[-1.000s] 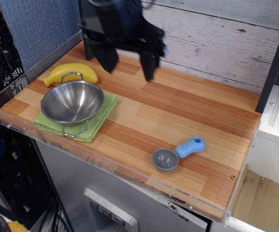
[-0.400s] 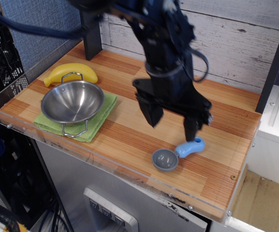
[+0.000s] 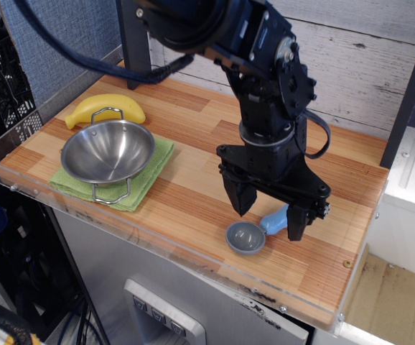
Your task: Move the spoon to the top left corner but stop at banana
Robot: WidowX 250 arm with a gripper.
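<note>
Nearest the front edge of the counter [image 3: 193, 180]: the spoon [image 3: 253, 233], flat on the wood, grey bowl toward the front-left, blue handle running back and to the right. Only a short piece of the handle shows.

Directly over the spoon: the tool [image 3: 268, 212], black, pointing down. Its two fingers are spread wide, one just behind the spoon's bowl, the other in front of the handle's far end, so the handle lies between them. Neither finger visibly presses on the spoon; cannot tell whether the tips reach the wood.

Above the tool: the arm [image 3: 268, 93], black and bulky, rising up and back toward the left, a dark cable looping from it.

Left side, middle distance: steel bowl [image 3: 108, 151] with wire handles, upright, sitting on a folded green cloth [image 3: 146, 180] that pokes out on its right and front sides.

Just behind the bowl: the banana [image 3: 103, 108], yellow, lying flat, stem end to the left, the bowl's rear wire handle overlapping it in this view. It is well apart from the spoon.

Farthest: the top left corner [image 3: 132, 75] of the counter, beyond the banana, by a dark upright post [image 3: 136, 43]. Pale plank wall [image 3: 351, 50] behind.
</note>
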